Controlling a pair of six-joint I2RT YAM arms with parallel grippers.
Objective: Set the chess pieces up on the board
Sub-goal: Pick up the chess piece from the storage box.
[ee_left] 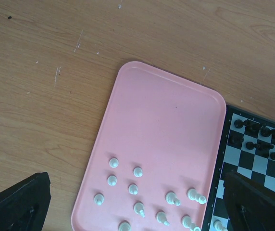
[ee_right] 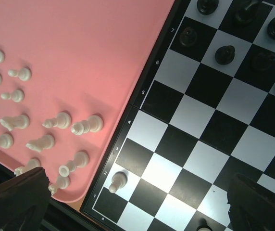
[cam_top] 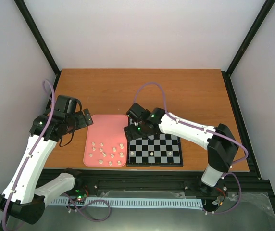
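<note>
The right gripper (ee_right: 135, 197) hung with its fingers (ee_right: 17, 202) spread wide and nothing between them, above the left side of the board (ee_right: 195, 115). Below it a white pawn (ee_right: 118, 182) stood on the leftmost file, one row in from the board's near border. Black pieces (ee_right: 224, 54) crowded the far rows. The left gripper (ee_left: 136, 197), equally wide and empty, hovered near the far-left corner of the pink tray (ee_left: 161, 125), where most of the other white pieces (ee_left: 137, 192) lay scattered across its near half. Board and tray sat just beside each other along the table's (cam_top: 176, 91) near edge. Bare wood ran from them to the far and right edges.
</note>
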